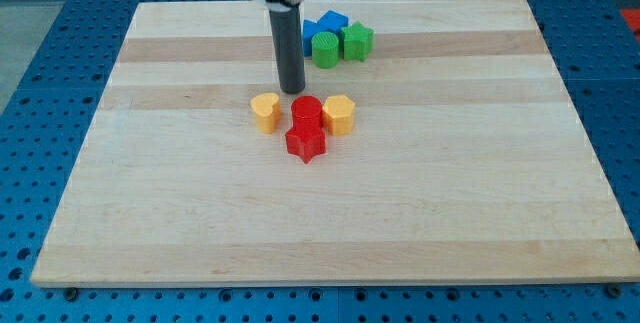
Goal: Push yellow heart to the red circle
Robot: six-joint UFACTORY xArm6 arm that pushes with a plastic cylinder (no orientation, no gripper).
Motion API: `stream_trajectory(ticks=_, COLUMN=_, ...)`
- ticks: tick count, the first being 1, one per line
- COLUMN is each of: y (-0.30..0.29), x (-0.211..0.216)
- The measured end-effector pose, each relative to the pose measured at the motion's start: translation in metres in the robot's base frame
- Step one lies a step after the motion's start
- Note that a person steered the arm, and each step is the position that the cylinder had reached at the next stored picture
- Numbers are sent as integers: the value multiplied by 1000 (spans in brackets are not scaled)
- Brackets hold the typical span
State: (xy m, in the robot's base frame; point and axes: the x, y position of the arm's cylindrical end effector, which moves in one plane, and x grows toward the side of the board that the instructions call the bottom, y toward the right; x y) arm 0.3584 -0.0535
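Blue perforated metal frames a pale wooden desk [180, 223] whose boards run across the view. Near its middle sits a tight cluster: a red circle [306, 112], a red star [305, 143] touching it on the view's bottom side, a yellow hexagon-like block [339, 114] touching the circle on the view's right, and the yellow heart [265, 112] just to the circle's left, with a narrow gap apparently between them. At the view's top sit a blue block [326, 25], a green cylinder [325, 48] and a green block [358, 41], well apart from the cluster.

The arm carries no fingers, so nothing can be spread or pinched; it ends in a dark rod whose tip [292, 91] rests on the desk just above the gap between heart and circle, touching neither as far as can be seen.

The task looks nearly done, with only a short nudge left. To do it well, the tip should probably circle round to the heart's left side and press gently toward the view's right, in line with the circle's centre, so the heart neither spins off nor drives the circle into its neighbours.

The heart's lobes seem to face the view's top and its point the bottom, so its long axis runs roughly top to bottom, though its small size makes this uncertain.
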Motion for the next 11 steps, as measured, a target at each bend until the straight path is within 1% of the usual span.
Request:
stream_trajectory(ticks=1, y=-24, x=-14)
stream_trajectory(ticks=2, y=-51, x=-4)
stream_trajectory(ticks=3, y=-64, x=-1)
stream_trajectory(ticks=5, y=-58, x=24)
stream_trajectory(ticks=6, y=-57, x=24)
stream_trajectory(ticks=7, y=-23, x=28)
stream_trajectory(ticks=9, y=-21, x=36)
stream_trajectory(ticks=10, y=-23, x=19)
stream_trajectory(ticks=11, y=-58, x=4)
